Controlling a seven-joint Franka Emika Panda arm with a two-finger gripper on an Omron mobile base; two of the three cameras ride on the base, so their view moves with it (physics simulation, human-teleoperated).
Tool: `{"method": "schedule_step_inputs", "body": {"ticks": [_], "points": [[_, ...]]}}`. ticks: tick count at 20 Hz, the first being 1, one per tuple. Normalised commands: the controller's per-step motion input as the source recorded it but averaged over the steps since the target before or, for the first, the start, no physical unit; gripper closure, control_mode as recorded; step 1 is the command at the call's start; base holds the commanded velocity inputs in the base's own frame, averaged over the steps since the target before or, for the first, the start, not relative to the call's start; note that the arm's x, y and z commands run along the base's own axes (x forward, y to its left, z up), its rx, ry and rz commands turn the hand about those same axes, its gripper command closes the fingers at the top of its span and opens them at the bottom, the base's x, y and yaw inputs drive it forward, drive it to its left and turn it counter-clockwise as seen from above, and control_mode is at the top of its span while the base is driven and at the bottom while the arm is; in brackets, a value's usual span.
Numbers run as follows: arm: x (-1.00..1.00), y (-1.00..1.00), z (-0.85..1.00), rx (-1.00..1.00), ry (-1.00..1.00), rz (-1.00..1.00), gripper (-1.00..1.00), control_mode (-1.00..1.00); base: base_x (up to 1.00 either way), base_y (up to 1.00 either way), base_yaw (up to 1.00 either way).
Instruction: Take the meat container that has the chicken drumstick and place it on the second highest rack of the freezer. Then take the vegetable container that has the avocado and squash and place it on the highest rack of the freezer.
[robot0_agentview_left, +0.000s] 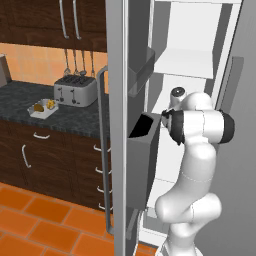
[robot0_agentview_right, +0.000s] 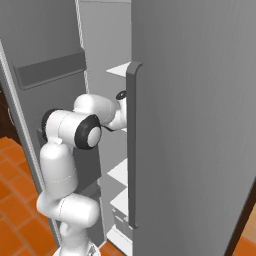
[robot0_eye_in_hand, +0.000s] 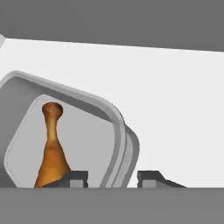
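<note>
The meat container (robot0_eye_in_hand: 65, 131), a shallow pale grey tray with rounded corners and a raised rim, lies flat on a white freezer shelf (robot0_eye_in_hand: 175, 96); the chicken drumstick (robot0_eye_in_hand: 51, 148), orange-brown with its thin bone end pointing away, rests inside it; the vegetable container (robot0_agentview_left: 42, 111) sits on the dark counter, well apart from the freezer (robot0_agentview_left: 117, 125), holding the yellow squash (robot0_agentview_left: 50, 103) beside the avocado (robot0_agentview_left: 39, 107)

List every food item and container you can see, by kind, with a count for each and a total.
Chicken drumstick: 1
Meat container, grey, holding the drumstick: 1
Vegetable container, white, on the counter: 1
Squash, yellow, in that container: 1
Avocado, brownish, beside the squash: 1
Total: 5
</note>
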Motion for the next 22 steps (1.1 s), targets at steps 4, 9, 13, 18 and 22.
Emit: {"method": "schedule_step_inputs", "body": {"ticks": [4,9,13,18,22], "points": [[0.00,0.00,0.00,0.00,0.00,0.00,-1.00,-1.00,0.00,0.00,0.00],[-0.01,0.08,0.07,0.00,-0.01,-0.02,-1.00,-1.00,0.00,0.00,0.00],[-0.71,0.28,0.23,0.00,-0.15,-0.02,-1.00,-1.00,0.00,0.00,0.00],[-0.84,0.48,0.52,0.00,-0.03,-0.05,-1.00,-1.00,0.00,0.00,0.00],[-0.91,0.15,0.73,0.00,0.00,-0.01,-1.00,-1.00,0.00,0.00,0.00]]}}
